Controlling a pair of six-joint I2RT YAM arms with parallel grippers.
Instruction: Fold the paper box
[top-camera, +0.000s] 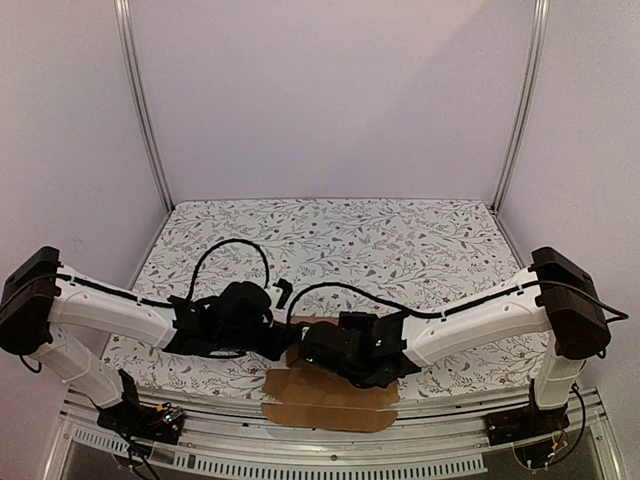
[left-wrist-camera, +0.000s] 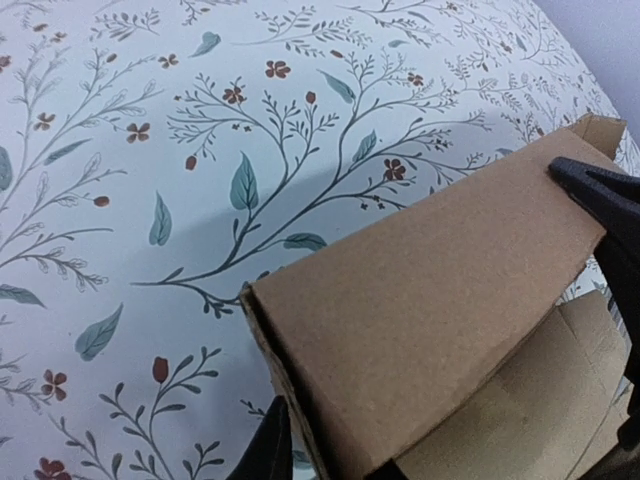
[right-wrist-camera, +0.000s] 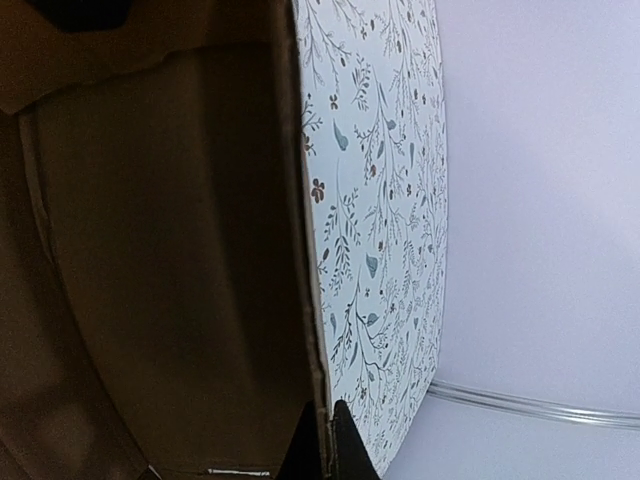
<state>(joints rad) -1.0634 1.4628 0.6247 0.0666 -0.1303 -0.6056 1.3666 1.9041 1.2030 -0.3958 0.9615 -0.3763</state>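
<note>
The paper box (top-camera: 330, 405) lies at the middle of the worktop's (top-camera: 350, 240) near edge, partly flat with a wall raised, likely so that both arms can reach it. The right gripper (right-wrist-camera: 322, 440) is pinched closed on a raised wall's thin edge, seemingly to keep it upright. The left gripper (left-wrist-camera: 415, 310) has a raised panel between its fingers, one tip touching the top edge, but I cannot tell whether it truly clamps. Both arms stretch low and inward, wrists meeting over the card
</note>
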